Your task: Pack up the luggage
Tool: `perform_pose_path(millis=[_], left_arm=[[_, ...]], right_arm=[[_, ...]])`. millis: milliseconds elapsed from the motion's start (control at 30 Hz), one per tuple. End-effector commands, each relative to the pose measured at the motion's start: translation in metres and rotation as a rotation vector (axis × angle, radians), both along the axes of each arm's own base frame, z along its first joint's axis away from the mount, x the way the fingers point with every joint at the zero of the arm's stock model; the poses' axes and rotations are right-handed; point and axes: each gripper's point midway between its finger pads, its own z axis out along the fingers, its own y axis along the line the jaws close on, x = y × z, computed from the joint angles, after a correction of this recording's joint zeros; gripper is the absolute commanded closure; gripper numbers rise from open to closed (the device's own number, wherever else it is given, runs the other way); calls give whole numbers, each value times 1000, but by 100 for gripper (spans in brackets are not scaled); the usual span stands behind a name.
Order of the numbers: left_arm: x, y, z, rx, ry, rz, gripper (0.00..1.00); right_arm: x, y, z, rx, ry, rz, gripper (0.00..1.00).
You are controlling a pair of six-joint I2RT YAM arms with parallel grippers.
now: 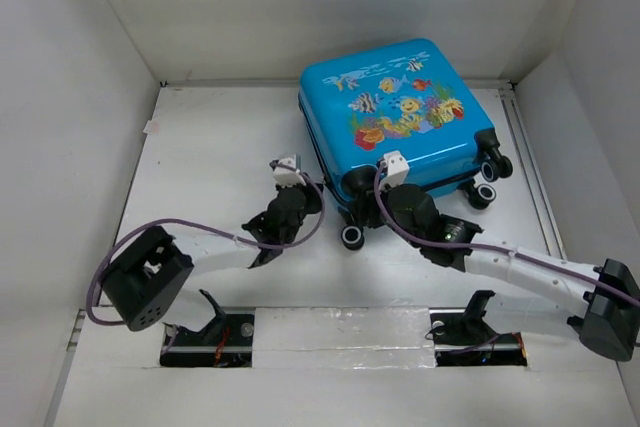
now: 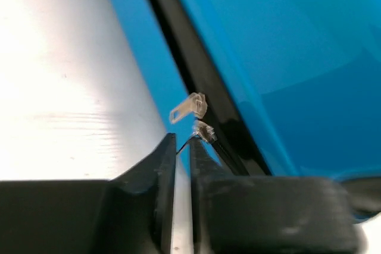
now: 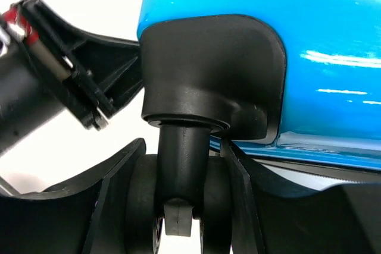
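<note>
White table (image 1: 220, 147) within white walls (image 1: 300, 7) bears blue luggage (image 1: 400, 107)

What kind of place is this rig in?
Probably a lab robot test cell: plain white walls box in a white table, left arm and right arm bolted at its near edge, a blue fish-print suitcase on it.

The luggage (image 1: 395, 107) lies flat and closed in the upper centre-right of the top view, turned a little askew to the frame edges. Its glossy bright blue shell faces up, printed with fish and coral. Black wheels (image 1: 352, 237) stick out along its lower edge. Close up, a black zip (image 2: 181, 40) runs between the blue halves, with a clear pull (image 2: 189, 107) on it. A black corner housing (image 3: 214, 69) carries a wheel stem.
</note>
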Motion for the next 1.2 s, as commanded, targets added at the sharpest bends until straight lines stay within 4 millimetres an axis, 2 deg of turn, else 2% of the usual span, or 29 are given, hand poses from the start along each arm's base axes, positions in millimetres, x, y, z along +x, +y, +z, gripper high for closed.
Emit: perform_pose_path(millis=[0, 33, 67, 100, 133, 200, 267, 300, 333, 367, 400, 433, 500, 533, 600, 633, 667, 700, 733, 767, 800, 833, 867, 900, 967, 1000, 1033, 1100, 1167], left_arm=[[56, 122, 30, -20, -20, 486, 92], [56, 122, 28, -75, 6, 479, 83], [54, 127, 26, -83, 31, 483, 64], [47, 128, 22, -96, 39, 473, 30], [42, 128, 36, -145, 13, 452, 19], [31, 129, 42, -199, 13, 435, 3], [16, 138, 65, -268, -28, 433, 1], [7, 141, 62, -268, -9, 441, 1], [1, 147, 68, -284, -19, 456, 1], [-10, 155, 89, -334, -64, 463, 1], [-18, 162, 90, -322, -50, 478, 1], [-25, 167, 94, -325, -56, 483, 1], [-43, 185, 127, -415, -123, 508, 1], [-50, 190, 126, -412, -111, 512, 1], [-66, 200, 146, -506, -167, 509, 1], [-71, 200, 153, -534, -183, 485, 1], [-76, 201, 164, -544, -205, 460, 1], [-83, 203, 176, -563, -237, 434, 1], [-87, 200, 184, -555, -251, 398, 1], [-88, 198, 182, -529, -238, 381, 1], [-93, 198, 192, -533, -253, 359, 1], [-95, 194, 197, -529, -257, 325, 1], [-95, 190, 196, -508, -246, 308, 1], [-95, 187, 196, -501, -237, 294, 1], [-93, 177, 198, -484, -221, 247, 1], [-93, 172, 198, -465, -224, 220, 1], [-92, 167, 197, -459, -214, 200, 1], [-93, 155, 201, -458, -218, 133, 1], [-91, 144, 188, -437, -198, 88, 1]], right_arm=[[-32, 14, -25, -78, 49, 194, 100], [-39, 22, -28, -75, 57, 232, 100], [-38, 30, -19, -62, 36, 248, 100], [-40, 39, -20, -60, 39, 269, 100], [-41, 44, -19, -65, 30, 284, 100], [-49, 64, -9, -49, 20, 334, 100], [-55, 82, -12, -61, 18, 373, 100], [-63, 99, 0, -41, -8, 413, 100], [-66, 108, -8, -61, 6, 428, 100], [-69, 118, -5, -53, -1, 445, 100], [-74, 138, 2, -38, -22, 477, 100], [-79, 144, 13, -18, -35, 493, 100], [-88, 172, 13, 4, -46, 551, 100], [-89, 187, 31, 37, -64, 568, 100], [-94, 209, 29, 40, -65, 590, 100], [-93, 220, 46, 69, -88, 587, 97], [-99, 227, 50, 76, -92, 602, 78], [-99, 229, 57, 89, -100, 601, 66], [-102, 230, 58, 88, -103, 602, 54], [-106, 229, 68, 100, -115, 598, 31], [-103, 224, 86, 122, -137, 573, 17], [-100, 215, 87, 98, -132, 549, 0], [-93, 205, 92, 87, -146, 497, 0], [-91, 191, 116, 117, -171, 466, 0], [-89, 167, 132, 120, -204, 412, 0], [-89, 153, 126, 104, -202, 397, 0], [-90, 132, 151, 160, -233, 370, 0], [-90, 103, 140, 133, -222, 329, 0], [-95, 69, 134, 142, -213, 299, 0]])
